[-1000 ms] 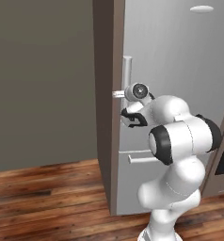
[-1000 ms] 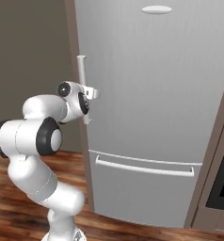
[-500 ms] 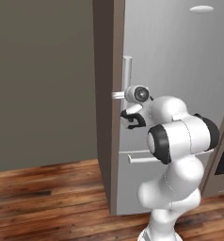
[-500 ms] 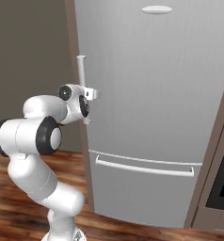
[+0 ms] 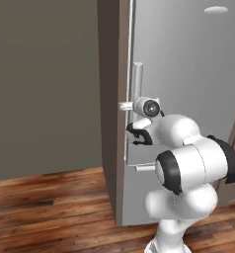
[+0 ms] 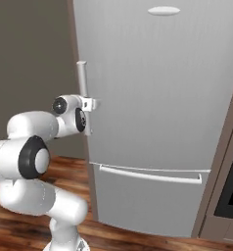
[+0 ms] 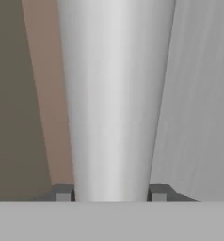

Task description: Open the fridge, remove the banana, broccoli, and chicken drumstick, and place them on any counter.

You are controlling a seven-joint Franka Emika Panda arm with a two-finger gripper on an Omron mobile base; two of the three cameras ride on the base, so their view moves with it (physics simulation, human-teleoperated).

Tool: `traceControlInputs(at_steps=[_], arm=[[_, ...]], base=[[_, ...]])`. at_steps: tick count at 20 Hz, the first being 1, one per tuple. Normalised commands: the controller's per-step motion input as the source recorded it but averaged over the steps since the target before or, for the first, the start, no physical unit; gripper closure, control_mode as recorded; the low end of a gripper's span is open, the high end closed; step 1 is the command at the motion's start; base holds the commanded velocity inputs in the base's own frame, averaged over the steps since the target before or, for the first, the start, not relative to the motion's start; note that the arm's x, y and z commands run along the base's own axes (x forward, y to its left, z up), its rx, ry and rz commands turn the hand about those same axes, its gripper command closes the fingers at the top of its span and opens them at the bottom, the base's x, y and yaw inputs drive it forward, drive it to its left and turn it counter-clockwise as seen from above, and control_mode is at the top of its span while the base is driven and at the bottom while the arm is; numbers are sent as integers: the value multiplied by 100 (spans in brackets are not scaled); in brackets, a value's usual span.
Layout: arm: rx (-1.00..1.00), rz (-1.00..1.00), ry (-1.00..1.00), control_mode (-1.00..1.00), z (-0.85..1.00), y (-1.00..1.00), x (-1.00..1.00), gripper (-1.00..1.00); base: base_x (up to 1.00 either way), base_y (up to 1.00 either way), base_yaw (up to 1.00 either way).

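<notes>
Hand [image 7: 111, 194] of the white arm, clamped on the vertical silver bar handle [image 7: 115, 94] of the tall silver-grey fridge [image 6: 157, 98]; the two dark fingertips [image 7: 62, 193] sit at 9 and 3 o'clock of the bar, touching it. The step in hand is opening the fridge, whose door is only just ajar, so the food inside is hidden. The next move calls for pulling the handle outward along the door's arc. Compared with a second ago, the fingers have closed from spread wide onto the bar.
</notes>
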Motion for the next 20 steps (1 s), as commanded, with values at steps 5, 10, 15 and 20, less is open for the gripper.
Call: traceControlInputs(at_steps=[5, 10, 15, 20], arm=[[10, -12, 0, -100, 0, -63, -100, 100], [15, -20, 4, -100, 0, -83, -100, 100], [14, -22, 7, -100, 0, -78, -100, 100], [13, -22, 6, -100, 0, -75, -100, 100]], base=[[0, 0, 0], [0, 0, 0], [0, 0, 0], [0, 0, 0]])
